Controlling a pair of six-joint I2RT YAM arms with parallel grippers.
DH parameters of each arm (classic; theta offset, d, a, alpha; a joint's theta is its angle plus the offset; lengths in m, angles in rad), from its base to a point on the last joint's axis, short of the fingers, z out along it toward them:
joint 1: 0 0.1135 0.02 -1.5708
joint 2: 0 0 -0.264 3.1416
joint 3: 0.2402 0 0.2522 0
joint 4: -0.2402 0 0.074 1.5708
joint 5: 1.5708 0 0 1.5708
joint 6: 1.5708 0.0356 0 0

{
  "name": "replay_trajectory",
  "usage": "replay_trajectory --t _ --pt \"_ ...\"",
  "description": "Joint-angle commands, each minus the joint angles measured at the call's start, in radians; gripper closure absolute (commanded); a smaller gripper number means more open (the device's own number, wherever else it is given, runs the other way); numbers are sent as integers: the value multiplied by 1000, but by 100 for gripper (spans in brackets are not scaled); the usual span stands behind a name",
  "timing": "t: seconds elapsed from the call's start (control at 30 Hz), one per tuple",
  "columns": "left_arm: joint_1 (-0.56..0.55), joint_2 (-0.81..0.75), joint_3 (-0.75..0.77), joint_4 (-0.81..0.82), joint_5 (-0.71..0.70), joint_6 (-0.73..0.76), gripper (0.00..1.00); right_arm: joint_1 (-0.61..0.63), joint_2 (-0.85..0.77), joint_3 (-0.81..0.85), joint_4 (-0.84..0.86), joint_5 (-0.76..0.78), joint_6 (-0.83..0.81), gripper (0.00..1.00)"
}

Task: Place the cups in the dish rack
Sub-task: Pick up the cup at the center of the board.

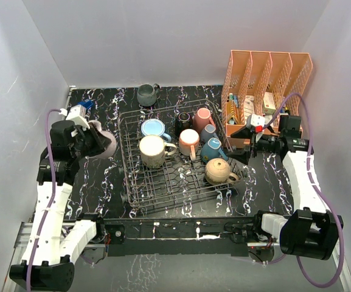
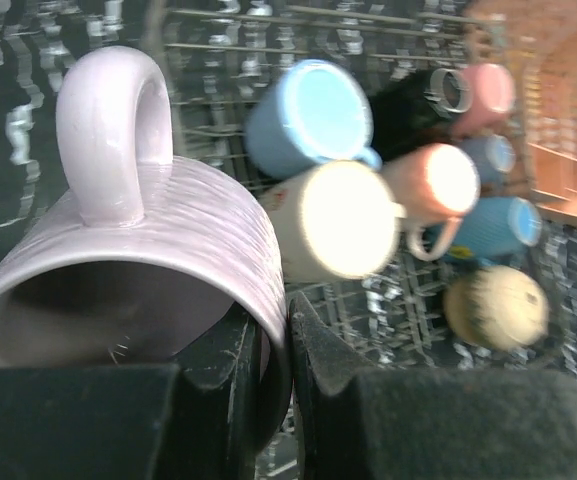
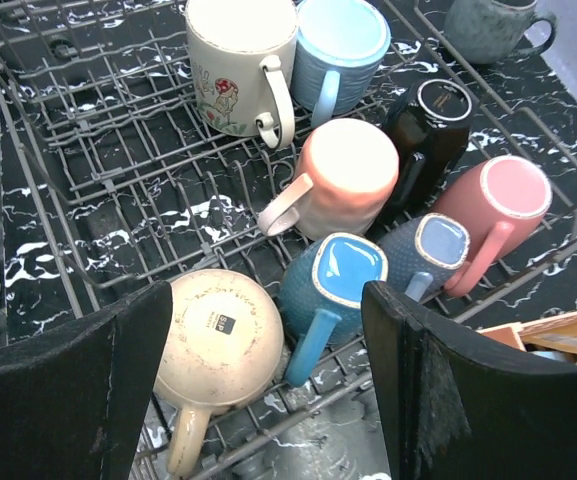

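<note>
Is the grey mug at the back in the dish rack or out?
Out. The grey mug sits on the table beyond the far rim of the dish rack.

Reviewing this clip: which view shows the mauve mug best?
Left wrist. The mauve mug fills much of the left half of the frame, with its handle and rim clear and its wall clamped in the left pincer. Top external shows it small, partly hidden by the pincer. Right wrist does not show it.

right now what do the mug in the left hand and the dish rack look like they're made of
The mauve mug, clamped at its rim by the left hand: likely glazed ceramic, with a thick wall, streaks and soft sheen. The dish rack: dark metal wire, probably coated, as thin rigid rods cross in a grid.
</note>
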Motion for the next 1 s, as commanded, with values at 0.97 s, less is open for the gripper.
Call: replay_trajectory --t 0.97 --pt "-711 202 -269 1428 283 -423 100 32 -11 208 726 -226 1225 18"
